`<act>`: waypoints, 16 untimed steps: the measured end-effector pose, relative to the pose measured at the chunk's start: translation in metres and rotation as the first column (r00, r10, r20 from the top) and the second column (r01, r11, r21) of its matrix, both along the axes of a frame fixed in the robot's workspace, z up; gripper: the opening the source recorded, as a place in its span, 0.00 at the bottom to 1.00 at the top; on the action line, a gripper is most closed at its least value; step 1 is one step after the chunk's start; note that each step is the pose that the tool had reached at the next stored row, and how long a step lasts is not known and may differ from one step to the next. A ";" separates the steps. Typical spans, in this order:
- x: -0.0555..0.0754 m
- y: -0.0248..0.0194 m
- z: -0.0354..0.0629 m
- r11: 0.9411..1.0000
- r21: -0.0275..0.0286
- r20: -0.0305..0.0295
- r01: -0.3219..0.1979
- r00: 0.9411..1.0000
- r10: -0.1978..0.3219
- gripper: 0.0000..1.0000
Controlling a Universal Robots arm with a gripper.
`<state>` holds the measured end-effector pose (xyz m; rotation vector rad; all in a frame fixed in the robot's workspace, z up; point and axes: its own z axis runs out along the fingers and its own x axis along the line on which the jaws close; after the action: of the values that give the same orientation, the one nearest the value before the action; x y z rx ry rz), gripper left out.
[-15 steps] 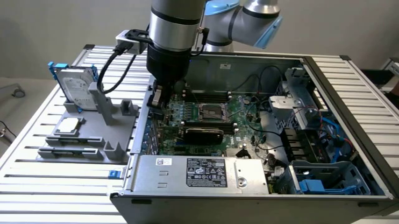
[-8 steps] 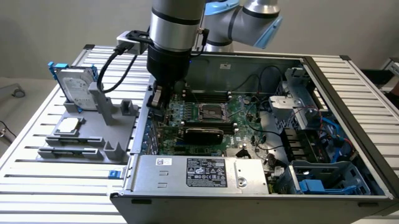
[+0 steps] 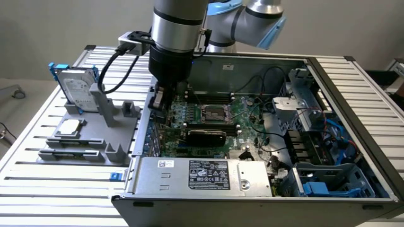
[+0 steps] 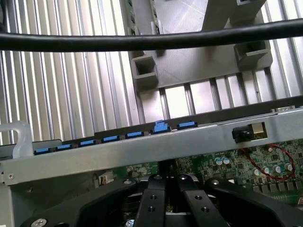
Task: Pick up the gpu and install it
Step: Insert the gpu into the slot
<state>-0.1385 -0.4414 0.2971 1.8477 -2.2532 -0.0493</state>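
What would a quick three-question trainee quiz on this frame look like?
1. True or false: the hard drive stands upright in the grey holder outside the computer case.
2. Where is the gripper? A) above the grey holder B) inside the open computer case, near its wall on the exterior view's left C) over the power supply
3. Fill in: the gripper's jaws are ____.

Key: 1 true; 2 B; 3 shut.

Labels on the power supply [image 3: 202, 176] are too small to read.
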 end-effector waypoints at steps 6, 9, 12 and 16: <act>0.000 0.0002 0.0031 1.000 -0.008 0.000 0.000 1.000 0.000 0.13; 0.000 0.0009 0.0033 1.000 -0.012 0.000 0.001 1.000 -0.001 0.13; 0.000 0.0021 0.0028 1.000 -0.013 0.000 0.003 1.000 -0.003 0.13; 0.000 0.0035 0.0025 1.000 -0.014 0.000 0.008 1.000 -0.008 0.13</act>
<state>-0.1384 -0.4379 0.2995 1.8320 -2.2555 -0.0350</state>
